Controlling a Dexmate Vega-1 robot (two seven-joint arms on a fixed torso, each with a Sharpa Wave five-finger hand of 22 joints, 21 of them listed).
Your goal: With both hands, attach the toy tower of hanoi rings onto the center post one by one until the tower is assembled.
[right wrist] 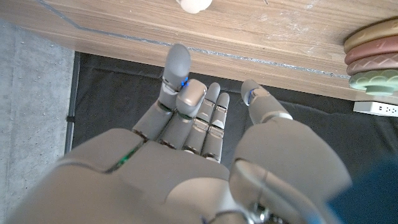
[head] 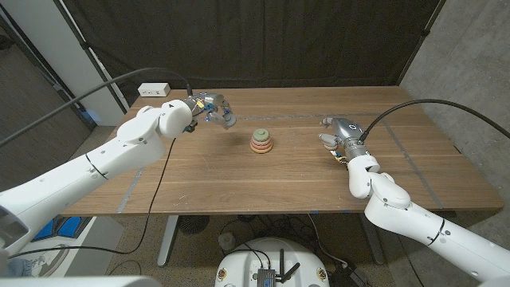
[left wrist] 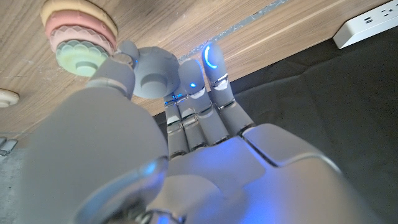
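Observation:
The ring tower (head: 260, 141) stands at the table's middle, with a green ring on top of pink and orange ones; it also shows as the tower (left wrist: 78, 31) and the tower (right wrist: 373, 56) in the wrist views. My left hand (head: 211, 109) hovers to the tower's left and a little behind it, fingers (left wrist: 211, 81) closed on a grey ring. My right hand (head: 341, 132) is to the tower's right, fingers (right wrist: 186, 93) apart and empty. A small cream piece (right wrist: 196, 5) lies on the table just past the right hand, also seen as the piece (left wrist: 6, 98).
A white power strip (head: 154, 89) sits at the table's back left edge. Black cables run to both arms. A dark curtain hangs behind the wooden table (head: 199, 175).

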